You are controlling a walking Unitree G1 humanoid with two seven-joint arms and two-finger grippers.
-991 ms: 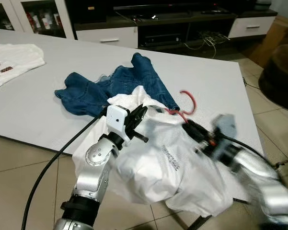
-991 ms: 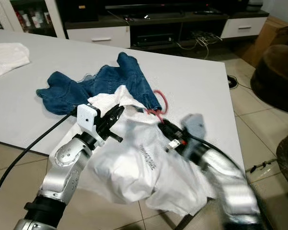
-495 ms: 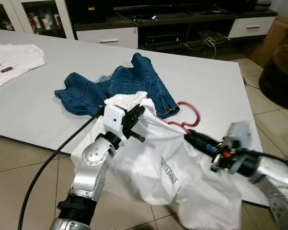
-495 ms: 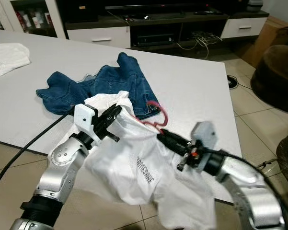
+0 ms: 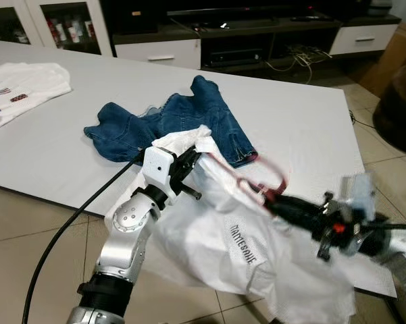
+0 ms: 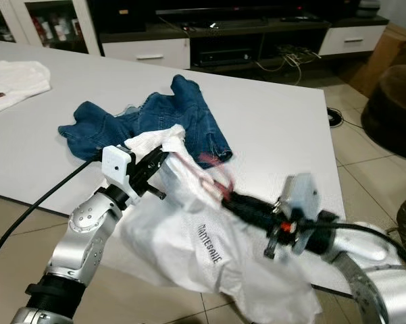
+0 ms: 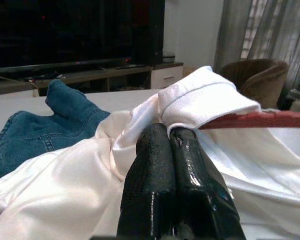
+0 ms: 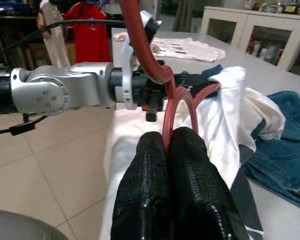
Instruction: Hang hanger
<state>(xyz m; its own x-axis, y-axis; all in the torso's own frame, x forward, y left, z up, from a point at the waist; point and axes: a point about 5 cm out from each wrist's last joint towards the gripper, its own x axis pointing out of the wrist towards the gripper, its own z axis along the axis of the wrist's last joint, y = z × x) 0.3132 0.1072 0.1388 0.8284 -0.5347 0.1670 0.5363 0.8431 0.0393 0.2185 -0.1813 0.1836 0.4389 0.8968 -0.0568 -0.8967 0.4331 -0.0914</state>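
Both tools are clamped: left tool [image 5: 191, 162] on white shirt [image 5: 223, 243], right tool [image 5: 278, 204] on red hanger [image 5: 260, 183].

Left gripper [image 5: 194, 156] raised, fingers [image 7: 162, 165] pressed together; right gripper [image 6: 224, 197] extended forward, fingers [image 8: 174, 165] clamped.

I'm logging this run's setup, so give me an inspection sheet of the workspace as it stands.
Surface: white table, white shirt draped over its near edge.
Job's things: red hanger partly inside white shirt.
Clutter: blue jeans; folded white garment at far left.
Grippers: left gripper shut on the shirt's fabric; right gripper shut on the hanger.
Cables: black cable along the left arm; wires under the TV cabinet.
Surroundings: tiled floor, brown armchair.
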